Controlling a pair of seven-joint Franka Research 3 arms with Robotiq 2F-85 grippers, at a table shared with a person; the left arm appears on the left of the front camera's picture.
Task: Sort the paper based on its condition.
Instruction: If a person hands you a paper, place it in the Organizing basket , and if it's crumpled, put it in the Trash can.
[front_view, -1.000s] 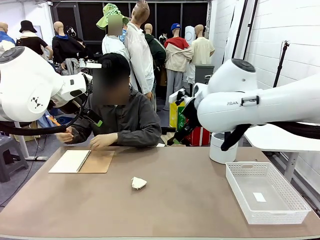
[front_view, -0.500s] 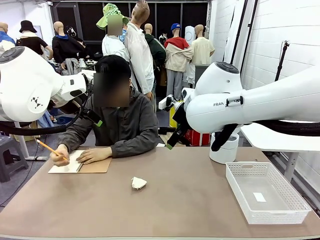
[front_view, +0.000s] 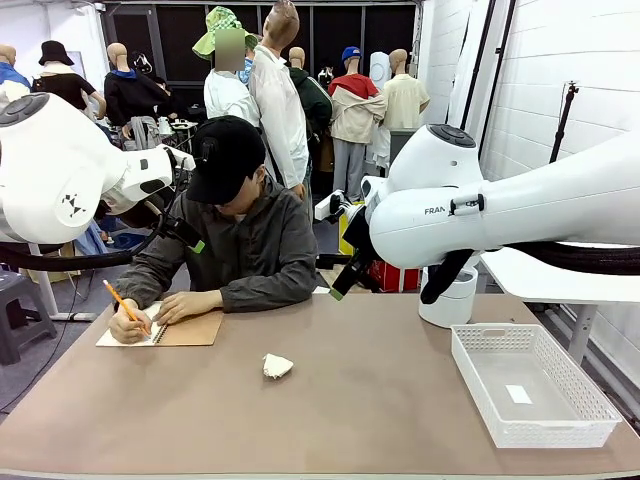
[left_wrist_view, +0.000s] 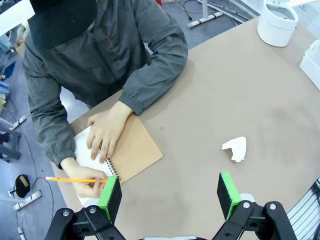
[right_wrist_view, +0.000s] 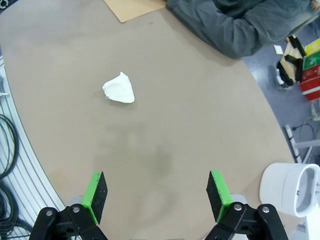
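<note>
A crumpled white ball of paper (front_view: 277, 366) lies alone near the middle of the brown table. It also appears in the left wrist view (left_wrist_view: 236, 148) and the right wrist view (right_wrist_view: 119, 88). High above the table, my left gripper (left_wrist_view: 169, 197) is open with nothing between its green pads; the crumpled paper lies ahead of its right finger. My right gripper (right_wrist_view: 156, 192) is also open and empty above bare table, the crumpled paper ahead and to its left. A small flat white piece (front_view: 518, 394) lies inside the mesh basket.
A person at the far side writes with a pencil (front_view: 124, 300) on a spiral notepad (front_view: 165, 325) at the table's far left. A white mesh basket (front_view: 585, 395) stands at the near right. A round white bin (front_view: 447, 300) stands behind it.
The person has leaned forward and put the pencil to the notepad. My right arm has shifted a little to the left. The crumpled paper has not moved.
</note>
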